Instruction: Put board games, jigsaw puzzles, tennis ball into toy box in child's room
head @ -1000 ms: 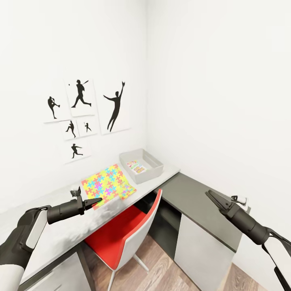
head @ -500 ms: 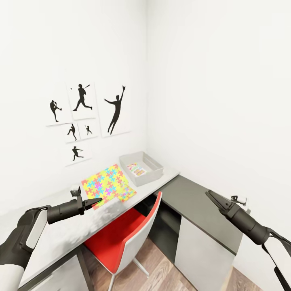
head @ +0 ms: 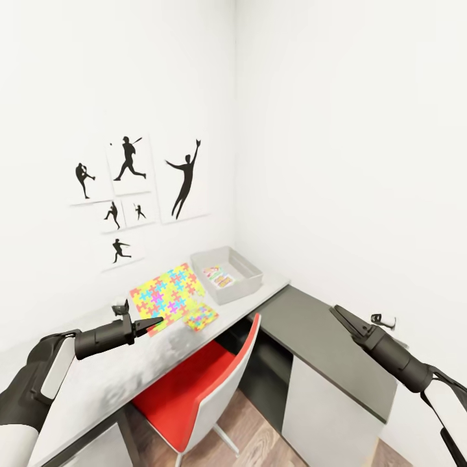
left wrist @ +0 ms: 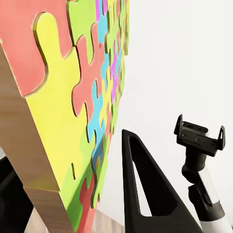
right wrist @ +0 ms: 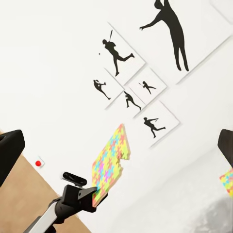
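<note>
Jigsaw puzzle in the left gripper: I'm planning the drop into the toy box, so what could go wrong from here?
1. The left gripper pinches the big jigsaw puzzle only near one edge, so it may slip or tilt.
2. The sheet looks nearly as wide as the toy box, so it may catch on the rim.
3. The second puzzle lies near the table edge and could be swept off.

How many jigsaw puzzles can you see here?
2. One puzzle is held in the left gripper; the other puzzle lies flat on the table near its front edge. Others may be hidden.
</note>
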Tool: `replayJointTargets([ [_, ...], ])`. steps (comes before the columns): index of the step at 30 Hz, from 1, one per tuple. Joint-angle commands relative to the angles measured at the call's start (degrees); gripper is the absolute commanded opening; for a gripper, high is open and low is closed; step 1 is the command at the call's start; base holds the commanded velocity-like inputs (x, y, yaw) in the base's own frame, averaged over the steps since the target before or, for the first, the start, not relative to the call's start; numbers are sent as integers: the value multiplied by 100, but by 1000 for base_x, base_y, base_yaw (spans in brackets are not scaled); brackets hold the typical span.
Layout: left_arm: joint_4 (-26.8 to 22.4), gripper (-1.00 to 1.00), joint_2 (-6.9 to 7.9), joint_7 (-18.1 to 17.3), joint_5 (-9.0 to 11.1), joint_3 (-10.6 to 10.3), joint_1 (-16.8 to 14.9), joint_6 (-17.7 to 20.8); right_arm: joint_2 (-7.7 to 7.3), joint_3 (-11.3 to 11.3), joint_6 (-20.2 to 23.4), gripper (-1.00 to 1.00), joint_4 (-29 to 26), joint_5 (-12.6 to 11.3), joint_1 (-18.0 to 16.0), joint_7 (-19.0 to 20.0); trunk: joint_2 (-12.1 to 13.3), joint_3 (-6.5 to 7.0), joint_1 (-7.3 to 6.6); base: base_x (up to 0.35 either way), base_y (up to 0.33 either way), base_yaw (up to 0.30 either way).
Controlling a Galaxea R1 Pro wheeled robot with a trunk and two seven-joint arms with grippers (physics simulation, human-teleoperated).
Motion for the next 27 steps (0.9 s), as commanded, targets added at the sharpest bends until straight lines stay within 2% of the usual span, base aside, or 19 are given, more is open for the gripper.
replayJointTargets([
  [1,3,-100,0,-18,-9,4,-1,23,0,-1,43,100,0,-40,-2,2,-3,-2,5,272,0,0],
  [15,2,-100,-1,-14,-4,2,-3,23,1,-1,43,100,2,-39,-2,1,-3,20,5,271,-14,-162],
  [27,2,-100,-1,-14,-9,-3,1,23,8,-1,43,100,-4,-31,-2,-4,-3,20,5,30,-1,-3],
])
